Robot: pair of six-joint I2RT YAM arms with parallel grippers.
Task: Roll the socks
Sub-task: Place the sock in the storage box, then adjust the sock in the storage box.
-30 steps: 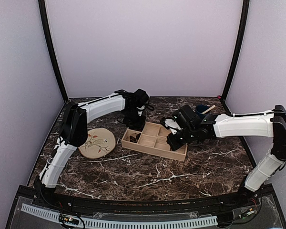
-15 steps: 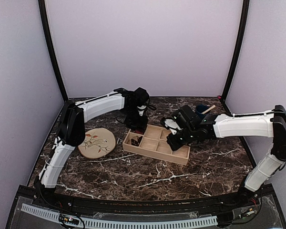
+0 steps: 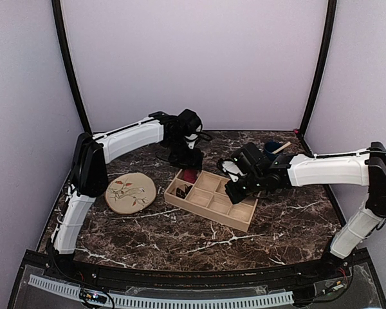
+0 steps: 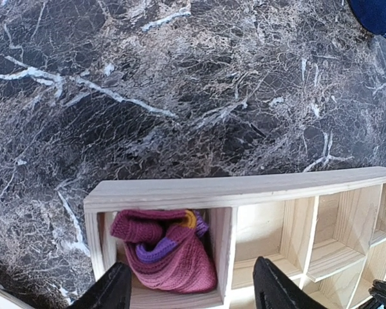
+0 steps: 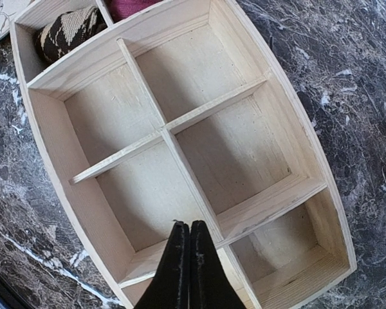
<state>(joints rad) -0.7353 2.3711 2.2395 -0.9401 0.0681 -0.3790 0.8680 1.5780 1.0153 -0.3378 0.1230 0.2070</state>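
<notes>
The magenta-purple sock point(image 4: 167, 257) lies rolled up in the wooden tray's point(image 4: 244, 190) end compartment, also seen from above point(image 3: 190, 175). My left gripper point(image 4: 193, 293) hovers just above it, open, its fingers point(image 4: 112, 290) spread wider than that compartment and holding nothing. The black and tan sock point(image 5: 67, 29) sits bunched in the neighbouring corner compartment point(image 3: 182, 191). My right gripper point(image 5: 188, 257) is shut and empty, its tips over a divider of the tray point(image 5: 180, 148) near the tray's other end point(image 3: 235, 190).
A round beige plate point(image 3: 130, 192) with a leaf drawing lies left of the tray. A dark blue object point(image 3: 273, 147) with a wooden stick sits at the back right, its edge visible in the left wrist view point(image 4: 376, 13). Purple walls enclose the marble table.
My left gripper has opened and drawn up and back from the tray, leaving the magenta sock in its compartment. The tray has turned slightly. The right gripper has stayed shut in place.
</notes>
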